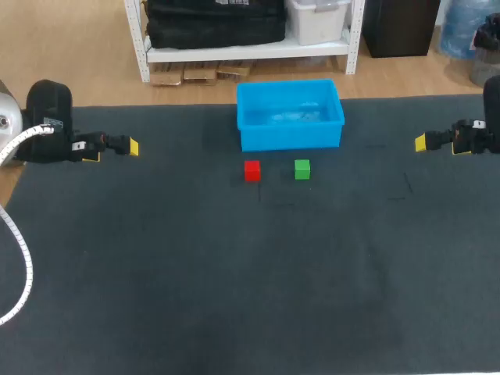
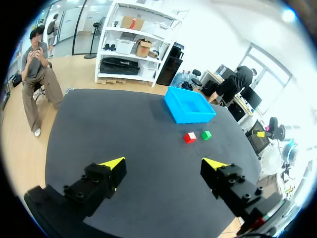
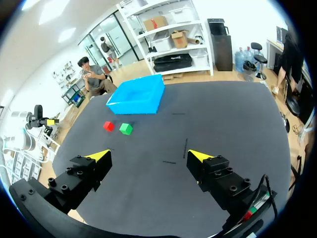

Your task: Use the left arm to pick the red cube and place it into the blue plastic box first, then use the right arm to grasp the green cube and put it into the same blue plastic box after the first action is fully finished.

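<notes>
Red cube (image 1: 251,170): It sits on the counter (image 1: 234,273), just in front of the blue plastic box (image 1: 291,137). Nothing holds it.
Green cube (image 1: 302,169): It sits near the red cube, to its right, also in front of the box.
Blue plastic box: I see no cube inside it.
Left gripper (image 2: 164,163): Its fingers are wide apart and it holds nothing. It is at the left side of the counter, well apart from the red cube.
Right gripper (image 3: 148,155): It is spread wide too and has nothing in it. It is at the right side, well apart from the green cube.
Done: Nothing yet, I think.
Left to do: Everything. Red cube goes in first, then green.
</notes>
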